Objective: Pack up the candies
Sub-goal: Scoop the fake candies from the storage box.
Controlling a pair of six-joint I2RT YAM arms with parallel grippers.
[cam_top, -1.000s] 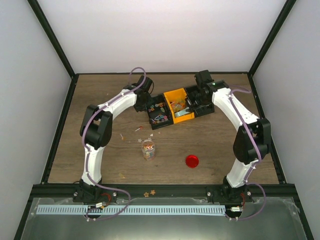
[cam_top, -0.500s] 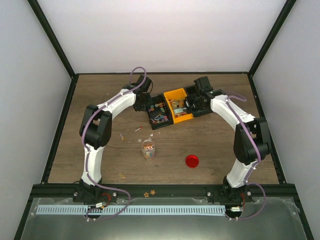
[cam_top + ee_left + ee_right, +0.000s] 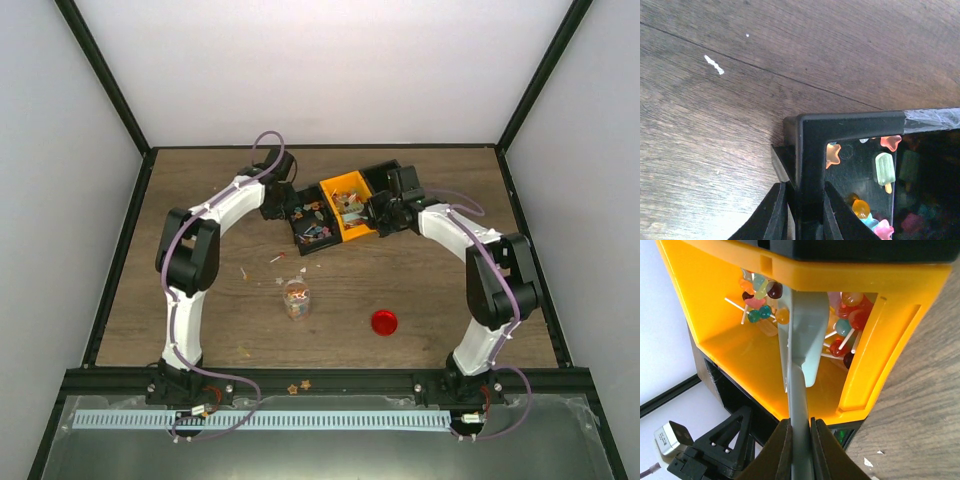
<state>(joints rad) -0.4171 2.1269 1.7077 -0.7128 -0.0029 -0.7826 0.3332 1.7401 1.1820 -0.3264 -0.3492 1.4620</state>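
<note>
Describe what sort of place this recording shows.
Probably a lab robot test cell: a wood-grain table boxed in by blank white panels on black framing, with left arm and right arm bolted at its near edge.

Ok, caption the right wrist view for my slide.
Right fingers hold the scoop, its bowl inside the orange bin among lollipops.

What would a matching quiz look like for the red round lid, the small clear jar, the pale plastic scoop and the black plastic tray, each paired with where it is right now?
Things:
1. red round lid
2. small clear jar
3. pale plastic scoop
4. black plastic tray

Places:
A. inside the orange bin, handle in the right gripper
B. corner wall pinched by the left gripper
C. flat on the bare wooden table, nearer the right arm
D. upright on the table, candies inside

Pairs: 1-C, 2-D, 3-A, 4-B.
</note>
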